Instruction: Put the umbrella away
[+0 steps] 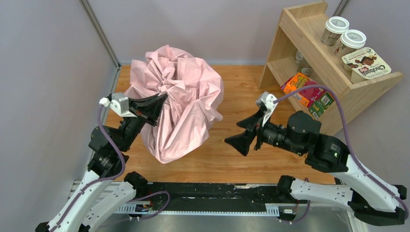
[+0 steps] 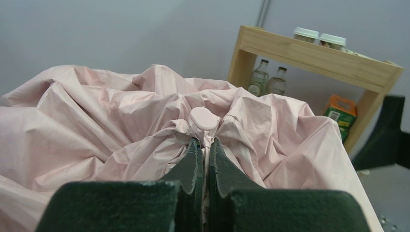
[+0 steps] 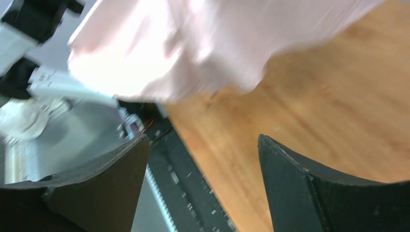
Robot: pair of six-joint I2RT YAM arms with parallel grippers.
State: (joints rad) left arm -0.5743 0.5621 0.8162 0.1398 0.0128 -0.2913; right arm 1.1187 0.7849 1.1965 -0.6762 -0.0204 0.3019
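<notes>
Bright, even light throughout; right wrist view heavily motion-blurred, others sharp

Pale pink umbrella [image 1: 183,104] (plain fabric)

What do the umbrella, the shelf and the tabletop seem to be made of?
The umbrella: thin synthetic cloth, probably nylon or polyester; faint sheen, sharp crumpled creases. The shelf: pale unpainted wood, it seems; plain board edges. The tabletop: warmer wood or wood-look laminate; streaked grain, smooth finish.
</notes>
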